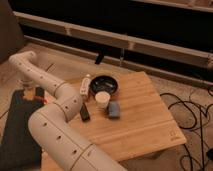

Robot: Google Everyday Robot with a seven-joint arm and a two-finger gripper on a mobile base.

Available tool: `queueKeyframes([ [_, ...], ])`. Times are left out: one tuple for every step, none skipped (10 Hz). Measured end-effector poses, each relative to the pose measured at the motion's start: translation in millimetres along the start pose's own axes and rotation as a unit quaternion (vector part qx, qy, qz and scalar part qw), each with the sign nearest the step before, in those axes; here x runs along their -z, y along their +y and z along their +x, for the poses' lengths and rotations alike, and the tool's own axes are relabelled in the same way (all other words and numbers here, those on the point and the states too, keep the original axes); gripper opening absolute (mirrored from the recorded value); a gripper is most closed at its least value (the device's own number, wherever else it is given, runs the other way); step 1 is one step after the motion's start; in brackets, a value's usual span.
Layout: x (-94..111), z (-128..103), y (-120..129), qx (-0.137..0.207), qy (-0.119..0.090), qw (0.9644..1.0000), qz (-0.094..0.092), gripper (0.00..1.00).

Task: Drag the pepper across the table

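One white jointed arm fills the lower left of the view, reaching back from the near edge toward the far left corner of the surface, a light plank top with a small dark logo near its right front corner. Its claw hangs past that left edge, above the dark grey mat; I cannot tell whether it is open or closed. Something small and reddish-orange, probably the pepper, shows just beside the claw, at the left edge of the surface, largely hidden by the arm. The black bowl sits toward the back. Left of the bowl lies a white bottle; just in front of the bowl stands a white cup, with a blue-grey object beside it. A flat black bar lies in front of the bowl, to its left, next to the arm
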Motion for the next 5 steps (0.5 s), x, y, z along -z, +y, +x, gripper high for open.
queueKeyframes([
  [-0.6,-2.2,1.2,0.001,0.0,1.0,0.0,0.33],
  [-0.4,-1.9,0.9,0.001,0.0,1.0,0.0,0.33],
  [-0.4,-1.7,0.8,0.001,0.0,1.0,0.0,0.33],
  [-0.4,-1.4,0.7,0.001,0.0,1.0,0.0,0.33],
  [-1.6,-0.6,0.6,0.001,0.001,1.0,-0.001,0.33],
])
